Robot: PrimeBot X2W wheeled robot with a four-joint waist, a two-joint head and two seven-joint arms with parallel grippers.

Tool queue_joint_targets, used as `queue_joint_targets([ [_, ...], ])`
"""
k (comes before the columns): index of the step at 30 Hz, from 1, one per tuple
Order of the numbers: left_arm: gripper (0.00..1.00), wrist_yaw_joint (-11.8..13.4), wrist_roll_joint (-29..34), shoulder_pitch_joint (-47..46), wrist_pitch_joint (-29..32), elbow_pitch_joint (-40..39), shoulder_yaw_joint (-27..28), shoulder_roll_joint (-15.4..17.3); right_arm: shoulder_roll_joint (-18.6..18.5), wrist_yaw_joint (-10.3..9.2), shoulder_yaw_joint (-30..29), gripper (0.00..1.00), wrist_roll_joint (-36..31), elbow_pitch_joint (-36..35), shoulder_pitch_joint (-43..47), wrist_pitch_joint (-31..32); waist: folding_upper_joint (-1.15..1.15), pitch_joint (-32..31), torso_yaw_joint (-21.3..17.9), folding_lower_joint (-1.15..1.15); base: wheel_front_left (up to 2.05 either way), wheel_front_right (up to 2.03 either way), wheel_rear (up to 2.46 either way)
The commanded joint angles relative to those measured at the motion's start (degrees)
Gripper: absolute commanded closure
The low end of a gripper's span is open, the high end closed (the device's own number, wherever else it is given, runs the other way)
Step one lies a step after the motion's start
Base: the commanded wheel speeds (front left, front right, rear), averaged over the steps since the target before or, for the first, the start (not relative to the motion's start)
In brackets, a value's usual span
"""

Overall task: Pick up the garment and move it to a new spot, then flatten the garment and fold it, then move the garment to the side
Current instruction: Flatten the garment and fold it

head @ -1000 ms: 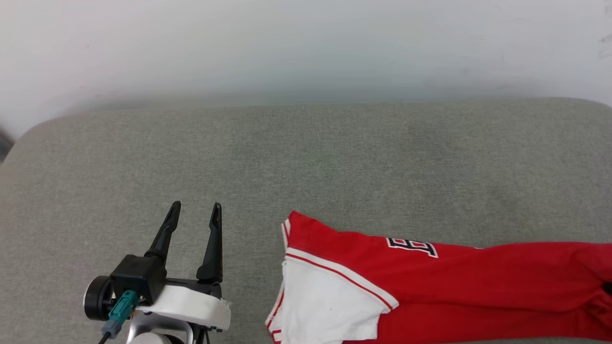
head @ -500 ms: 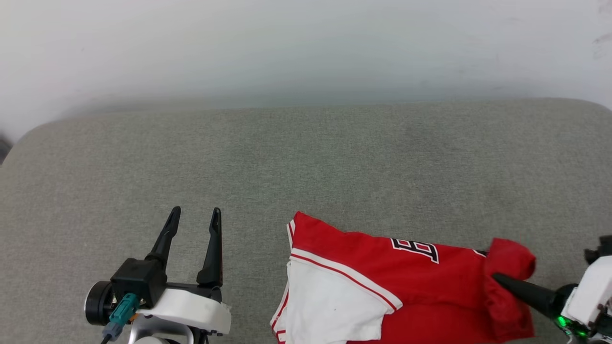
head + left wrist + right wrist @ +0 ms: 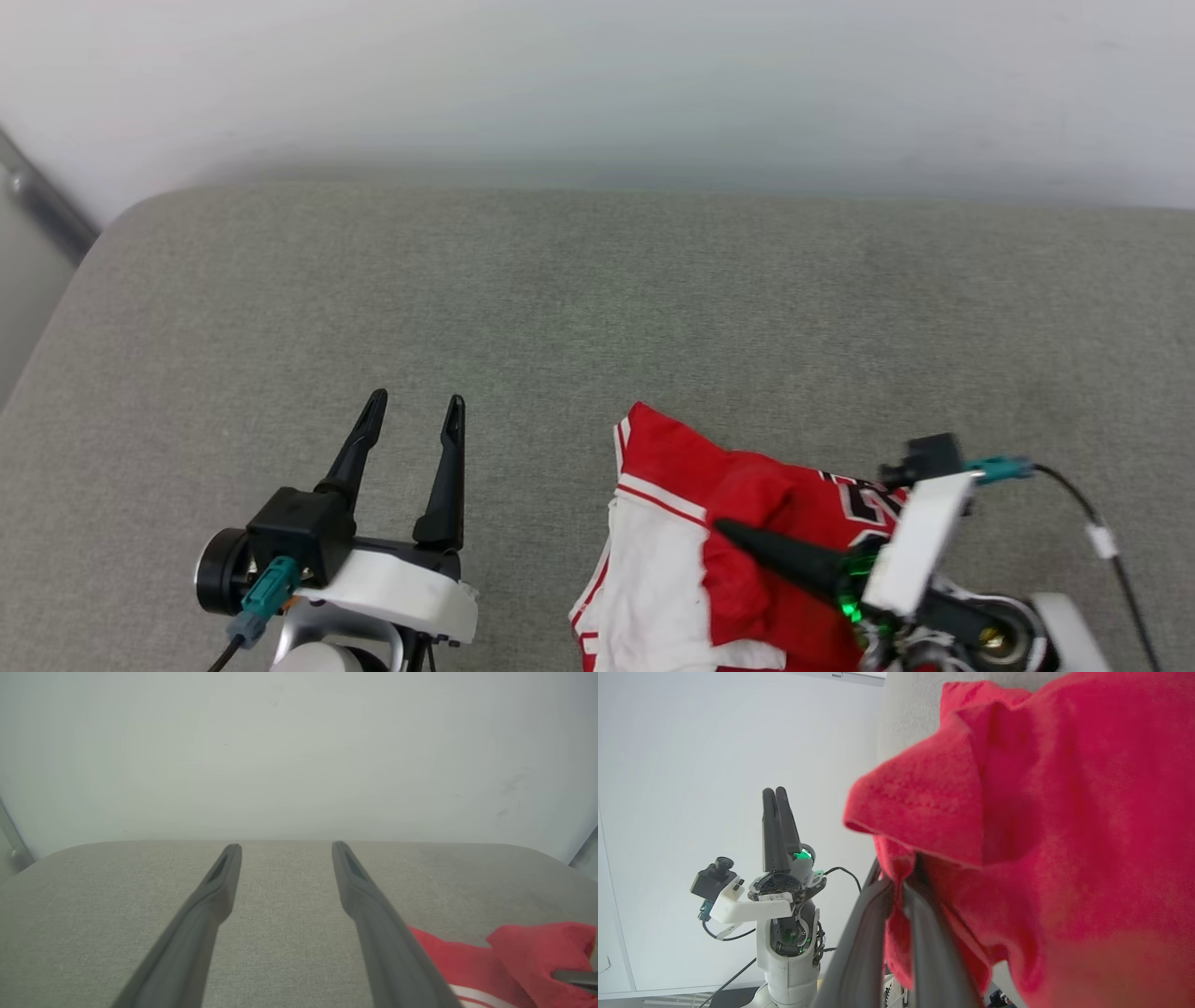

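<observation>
With the left gripper (image 3: 414,413) splayed empty, the right gripper (image 3: 724,528), clenched on a small bunch of garment (image 3: 665,450), may lose it or fold it crooked.

Garment (image 3: 672,467) lies on the padded surface (image 3: 597,299), off to the right of the left gripper (image 3: 415,401) jaws, apart from them. Those jaws stand spread with the surface between them. Wall (image 3: 597,84) stands beyond their tips, behind the surface's far edge. Right gripper (image 3: 724,528) sits over the garment's right part, jaws pinched on a fold held above the rest of the garment. Left gripper lies ahead of those tips, past the garment's left edge.
</observation>
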Motion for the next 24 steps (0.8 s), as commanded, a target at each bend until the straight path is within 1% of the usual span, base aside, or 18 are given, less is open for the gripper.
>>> queue_joint_targets([
  [1, 0.00, -0.3, 0.0, -0.9, 0.0, 0.3, -0.5, -0.5, 0.1, -0.02, 4.1, 1.00, 0.9, 1.4, -1.7, -2.4, 0.00, 0.7, 1.2, 0.00, 0.00, 0.00, 0.00],
  [2, 0.00, -0.4, 0.0, -1.3, -0.1, 0.4, -0.7, -0.6, 0.1, -0.01, 6.2, 1.00, 1.8, 2.1, -2.3, -3.8, 0.00, 0.9, 1.6, 0.00, 0.00, 0.00, 0.00],
  [3, 0.00, -0.4, 0.0, -1.3, -0.1, 0.4, -0.7, -0.6, 0.1, -0.01, 6.2, 1.00, 1.8, 2.1, -2.3, -3.8, 0.00, 0.9, 1.6, 0.00, 0.00, 0.00, 0.00],
  [4, 0.00, -0.4, 0.1, -1.6, -0.2, 0.4, -0.7, -0.8, 0.1, -0.02, 8.3, 1.00, 2.4, 3.0, -2.8, -5.2, 0.00, 1.1, 1.9, 0.00, 0.00, 0.00, 0.00],
  [7, 0.00, -0.5, 0.1, -1.9, -0.5, 0.8, -0.9, -1.1, 0.1, -0.02, 12.3, 1.00, 0.0, 6.2, -4.6, -10.0, 0.00, 1.8, 2.5, 0.00, 0.00, 0.00, 0.00],
  [8, 0.00, -0.6, 0.1, -2.1, -0.6, 1.0, -0.9, -1.2, 0.1, -0.01, 13.1, 0.96, -0.5, 7.2, -5.1, -11.4, 0.00, 1.9, 2.7, 0.00, 0.00, 0.00, 0.00],
  [9, 0.00, -0.6, 0.1, -2.2, -0.7, 1.1, -1.0, -1.2, 0.1, -0.02, 13.9, 0.73, -1.1, 8.1, -5.8, -12.8, 0.00, 2.0, 2.8, 0.00, 0.00, 0.00, 0.00],
  [10, 0.00, -0.6, 0.1, -2.3, -0.8, 1.2, -1.0, -1.3, 0.1, -0.01, 14.8, 0.15, -1.1, 8.7, -6.3, -13.6, 0.00, 2.2, 2.8, 0.00, 0.00, 0.00, 0.00],
  [11, 0.00, -0.6, 0.1, -2.4, -0.8, 1.4, -1.0, -1.4, 0.1, -0.02, 15.6, 0.00, -0.9, 9.2, -6.7, -14.1, 0.00, 2.2, 2.9, 0.00, 0.00, 0.00, 0.00],
  [14, 0.00, -0.5, -0.1, -2.1, -1.1, 1.8, -0.9, -1.5, -0.1, -0.01, 17.4, 0.00, -2.4, 9.2, -8.0, -15.2, 0.00, 2.2, 2.5, 0.00, 0.00, 0.00, 0.00],
  [16, 0.00, -0.5, -0.1, -1.9, -1.3, 2.1, -0.8, -1.5, -1.2, -0.01, 18.5, 0.00, -3.7, 7.7, -8.6, -15.7, 0.00, 2.0, 2.3, 0.00, 0.00, 0.00, 0.00],
  [20, 0.00, -0.6, -0.3, -1.6, -1.4, 2.6, -1.1, -1.6, -4.9, -0.02, 20.7, 0.00, -7.6, 2.8, -8.9, -17.7, 0.00, 1.3, 1.8, 0.00, 0.00, 0.00, 0.00],
  [22, 0.00, -0.5, -0.4, -1.4, -1.5, 2.8, -1.1, -1.7, -7.3, -0.02, 22.0, 0.00, -11.3, 0.2, -8.6, -19.8, 0.00, 0.9, 1.5, 0.00, 0.00, 0.00, 0.00],
  [24, 0.00, -0.3, -0.5, -1.2, -1.6, 2.9, -1.1, -1.9, -9.6, -0.02, 22.0, 0.00, -15.2, -1.8, -7.7, -22.8, 0.00, 0.5, 1.1, 0.00, 0.00, 0.00, 0.00],
])
